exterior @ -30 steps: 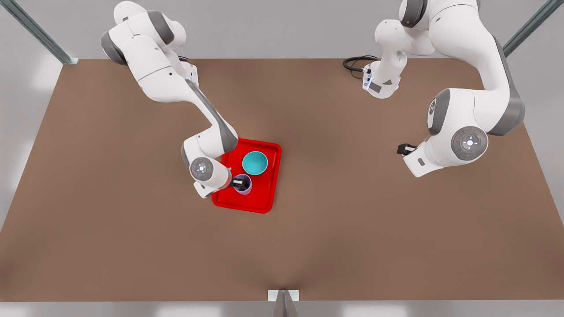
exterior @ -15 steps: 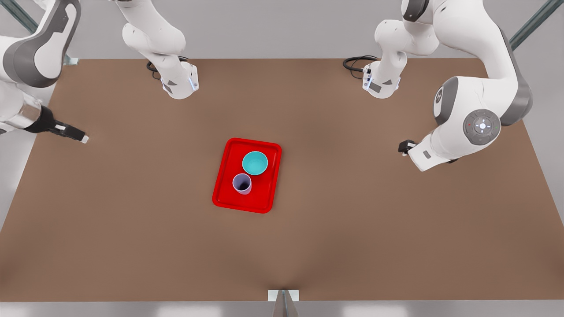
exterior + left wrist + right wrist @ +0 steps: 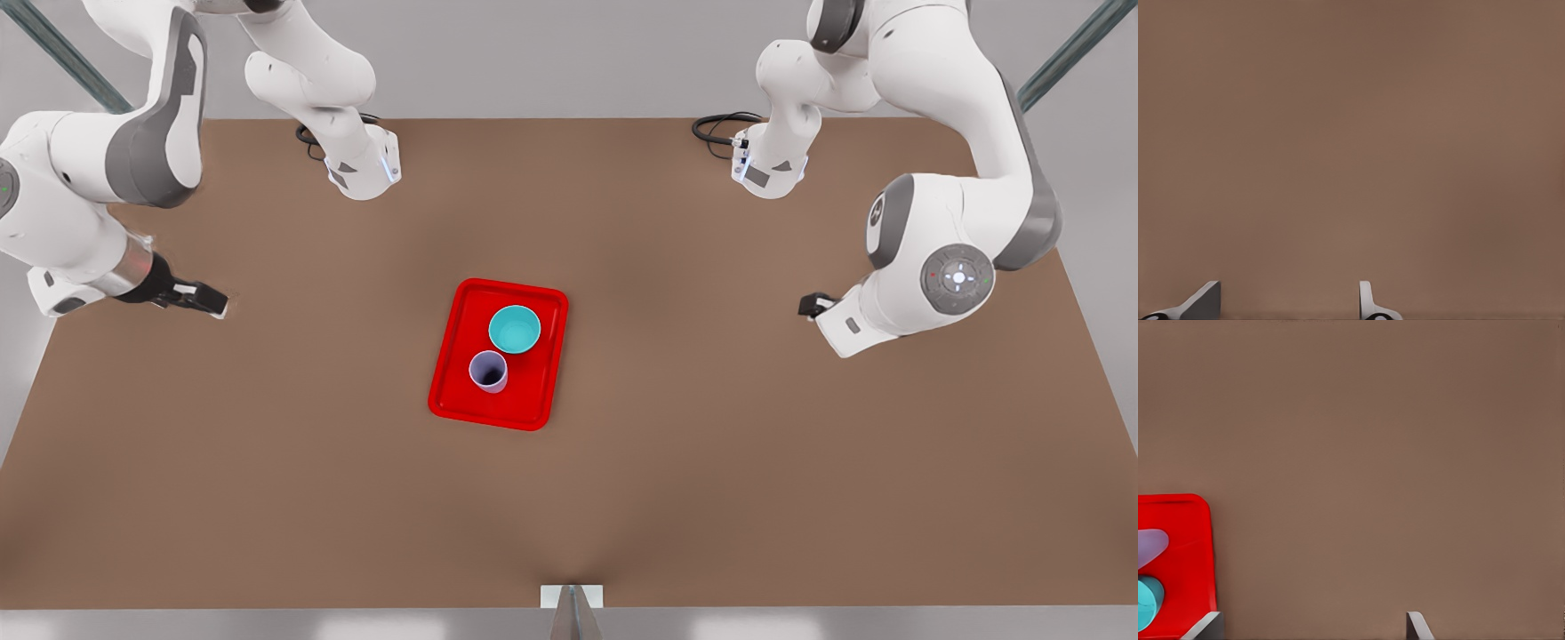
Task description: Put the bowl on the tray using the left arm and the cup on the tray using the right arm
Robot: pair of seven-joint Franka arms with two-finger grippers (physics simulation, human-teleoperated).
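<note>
Red against the brown table (image 3: 267, 462), the tray (image 3: 533, 400) lies near the middle of the front view; on it stand the teal bowl (image 3: 514, 329) and the lilac cup (image 3: 488, 371), both upright, the cup just beside the bowl and toward the tray's nearer end. The right gripper (image 3: 209, 300) — black, on the arm with the silver-red wrist band — hangs over bare table at the front view's left, well apart from the tray; its fingers (image 3: 1418, 627) are spread with nothing between them, and its wrist view catches the tray's corner (image 3: 1195, 520) with the cup (image 3: 1148, 547) and bowl (image 3: 1148, 603) at the edge. The left gripper (image 3: 807, 305) waits at the front view's right, also well apart from the tray — its fingers (image 3: 1368, 303) parted and empty over plain table (image 3: 1351, 133).
</note>
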